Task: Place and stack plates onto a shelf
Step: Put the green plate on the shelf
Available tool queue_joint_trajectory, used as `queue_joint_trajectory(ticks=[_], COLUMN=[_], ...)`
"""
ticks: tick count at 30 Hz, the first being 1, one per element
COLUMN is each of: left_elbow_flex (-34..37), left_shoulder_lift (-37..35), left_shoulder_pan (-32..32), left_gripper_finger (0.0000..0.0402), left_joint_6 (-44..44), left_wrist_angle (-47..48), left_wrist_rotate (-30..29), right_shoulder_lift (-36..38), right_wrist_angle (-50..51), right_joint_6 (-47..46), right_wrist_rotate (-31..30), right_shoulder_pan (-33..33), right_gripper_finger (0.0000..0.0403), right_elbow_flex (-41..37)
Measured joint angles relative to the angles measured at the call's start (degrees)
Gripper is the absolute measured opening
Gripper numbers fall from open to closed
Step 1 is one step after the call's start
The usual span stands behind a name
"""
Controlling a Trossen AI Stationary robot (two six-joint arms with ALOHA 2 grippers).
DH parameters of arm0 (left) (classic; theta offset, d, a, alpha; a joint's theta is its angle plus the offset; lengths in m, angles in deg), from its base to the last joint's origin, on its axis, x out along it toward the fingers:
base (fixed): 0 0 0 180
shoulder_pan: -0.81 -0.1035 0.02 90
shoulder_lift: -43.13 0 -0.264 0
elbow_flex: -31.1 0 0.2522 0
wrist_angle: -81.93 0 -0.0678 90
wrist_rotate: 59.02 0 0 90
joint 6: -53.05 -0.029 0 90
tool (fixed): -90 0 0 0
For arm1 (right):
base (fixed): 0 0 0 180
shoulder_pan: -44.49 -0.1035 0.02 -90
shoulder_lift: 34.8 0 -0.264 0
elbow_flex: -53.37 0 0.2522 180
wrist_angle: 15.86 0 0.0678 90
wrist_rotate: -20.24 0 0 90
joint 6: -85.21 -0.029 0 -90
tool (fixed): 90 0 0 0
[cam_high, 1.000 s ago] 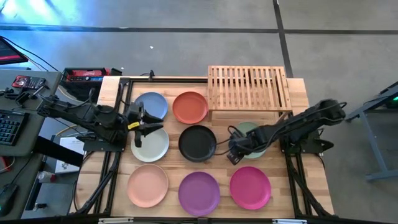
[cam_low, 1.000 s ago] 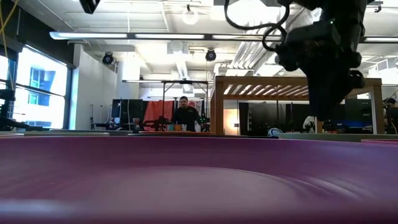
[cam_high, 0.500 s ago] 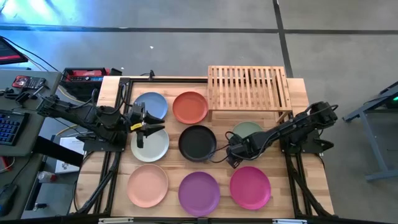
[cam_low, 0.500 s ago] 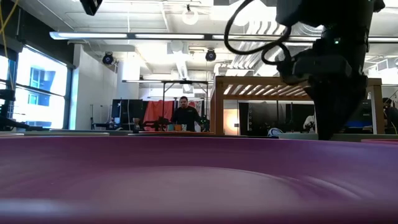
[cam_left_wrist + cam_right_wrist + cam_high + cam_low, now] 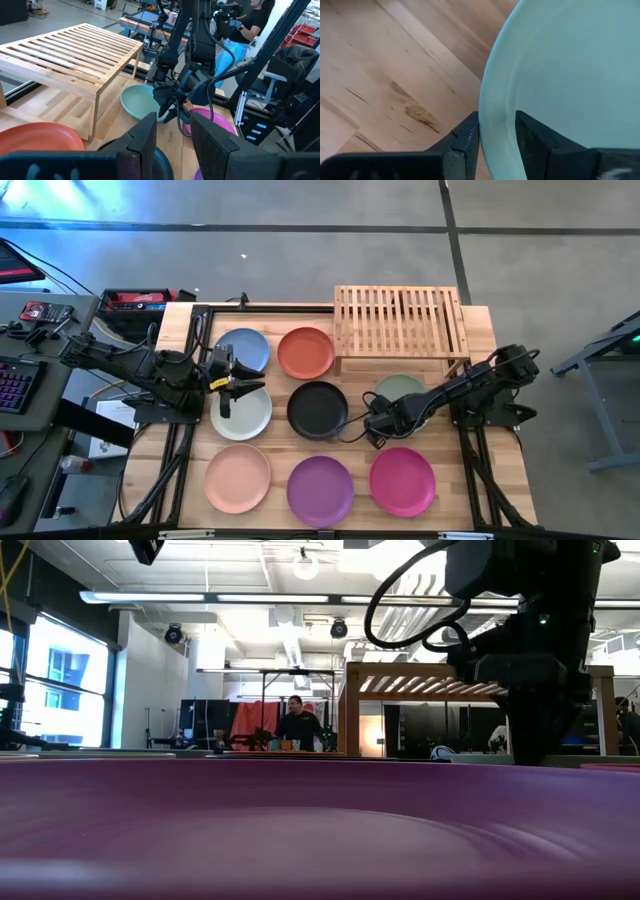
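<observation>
R gripper (image 5: 372,430), fingers straddling the sage green plate (image 5: 400,388) rim at center-right, w/ shelf (image 5: 400,322) up top; L gripper (image 5: 236,383) parted, empty, over pale grey-green plate (image 5: 244,414) at left.

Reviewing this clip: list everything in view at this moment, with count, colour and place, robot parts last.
Round matte plates: eight. Far row: light blue, orange-red. Middle row: pale grey-green, black, sage green. Near row: peach, purple, magenta.
Slatted bamboo shelf: one, light wood, far right of the table, nothing on it.
Pale wooden tabletop: one, under everything.
People: at least two, dark tops, in the room beyond.
Left gripper: over the pale grey-green plate's far edge, empty.
Right gripper: fingers straddling the sage green plate's rim.
</observation>
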Motion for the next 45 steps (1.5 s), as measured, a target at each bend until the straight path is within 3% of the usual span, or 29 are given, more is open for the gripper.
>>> queue_joint_trajectory(ticks=[9, 17, 31, 45], left_elbow_flex=[0.0, 0.0, 0.0, 0.0], left_shoulder_lift=[0.0, 0.0, 0.0, 0.0], left_shoulder_pan=[0.0, 0.0, 0.0, 0.0], left_gripper_finger=[0.0108, 0.0108, 0.0108, 0.0108], left_joint_6=[0.0, 0.0, 0.0, 0.0], left_wrist_angle=[0.0, 0.1, 0.1, 0.1], left_wrist_rotate=[0.0, 0.0, 0.0, 0.0], right_shoulder_lift=[0.1, 0.1, 0.1, 0.1], right_wrist_angle=[-0.1, 1.2, 10.3, 11.4], right_joint_6=[-0.1, -2.7, -4.1, -1.5], right_wrist_rotate=[1.6, 4.4, 4.5, 5.9], right_shoulder_pan=[0.0, 0.0, -0.1, -0.1], right_gripper_finger=[0.0008, 0.0003, 0.0001, 0.0000], right_elbow_flex=[0.1, 2.0, 14.5, 25.7])
